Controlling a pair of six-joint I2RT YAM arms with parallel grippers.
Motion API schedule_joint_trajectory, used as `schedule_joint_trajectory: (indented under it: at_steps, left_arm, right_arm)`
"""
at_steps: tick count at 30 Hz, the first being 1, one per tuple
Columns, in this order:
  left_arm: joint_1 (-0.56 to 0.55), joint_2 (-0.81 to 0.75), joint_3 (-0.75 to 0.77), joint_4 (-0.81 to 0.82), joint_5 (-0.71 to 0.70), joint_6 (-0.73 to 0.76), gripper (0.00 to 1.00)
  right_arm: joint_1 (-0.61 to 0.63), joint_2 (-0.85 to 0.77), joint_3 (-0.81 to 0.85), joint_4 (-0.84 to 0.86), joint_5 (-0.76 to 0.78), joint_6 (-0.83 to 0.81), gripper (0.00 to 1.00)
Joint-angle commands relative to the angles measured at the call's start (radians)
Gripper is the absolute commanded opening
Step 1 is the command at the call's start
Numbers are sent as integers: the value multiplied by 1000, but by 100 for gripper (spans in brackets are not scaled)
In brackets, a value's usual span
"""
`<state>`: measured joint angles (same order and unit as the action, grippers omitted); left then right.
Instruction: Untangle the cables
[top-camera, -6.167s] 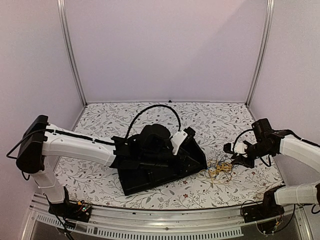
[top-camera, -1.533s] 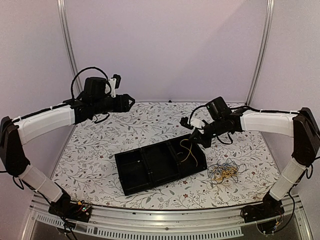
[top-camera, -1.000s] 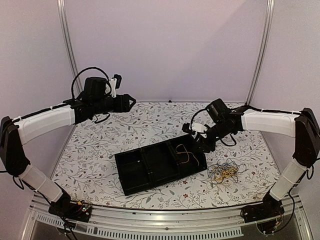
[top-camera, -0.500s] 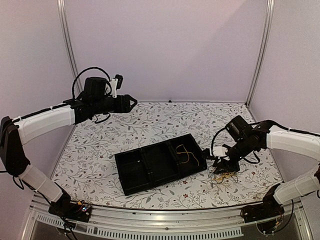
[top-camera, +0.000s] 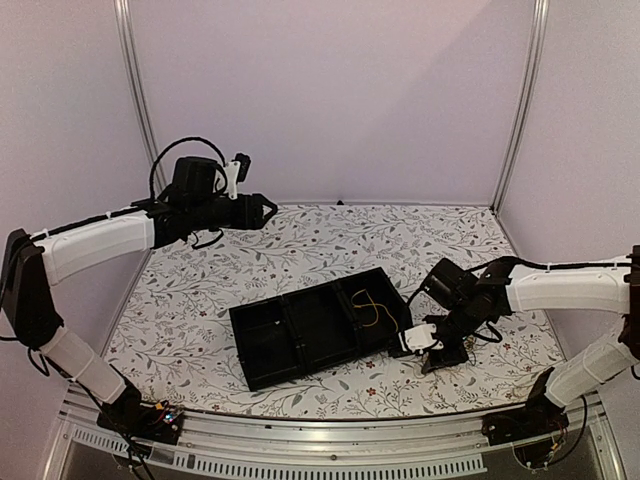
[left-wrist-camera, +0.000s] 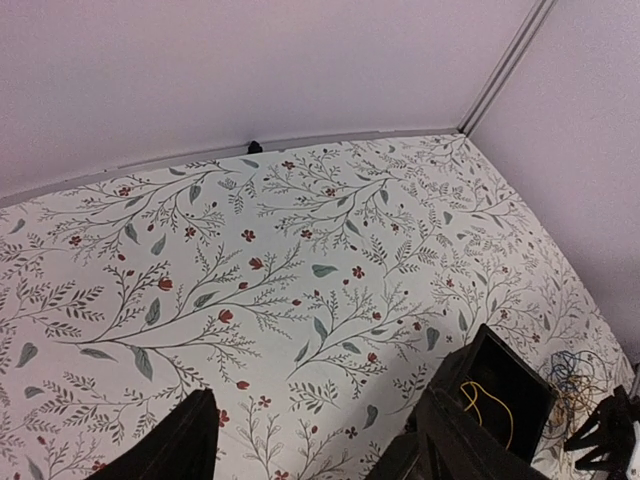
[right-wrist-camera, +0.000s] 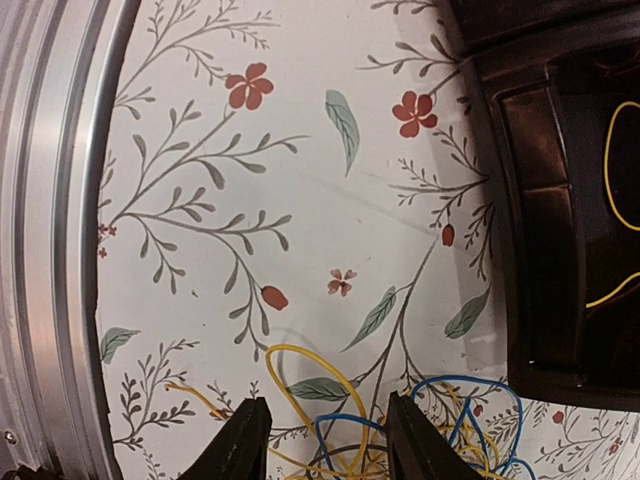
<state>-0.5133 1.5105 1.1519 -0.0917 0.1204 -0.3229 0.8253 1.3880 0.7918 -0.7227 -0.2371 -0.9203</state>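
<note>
Right hand (right-wrist-camera: 325, 405), spread, straddles tangled yellow and blue cables (right-wrist-camera: 375, 425) right of a black compartment tray (top-camera: 266, 352); left hand (top-camera: 268, 208) hangs spread.

Left arm (top-camera: 95, 240) and right arm (top-camera: 560, 290) wear white shells, black joints.

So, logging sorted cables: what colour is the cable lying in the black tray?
The cable is yellow, clearest in the right wrist view.

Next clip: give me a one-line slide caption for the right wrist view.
Right gripper, open, poised over the yellow-and-blue cable tangle beside the black tray holding a yellow cable.
</note>
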Motion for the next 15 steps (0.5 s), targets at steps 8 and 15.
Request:
schedule_joint_trajectory:
  at_steps: [8,15]
  left_arm:
    - [-3,8,3,20,14,23,70]
    - [-3,11,3,19,23,20,70]
  right_arm:
    - [26,98,24,92,90,-30,44]
    - [62,154,32,119,108,-25,34]
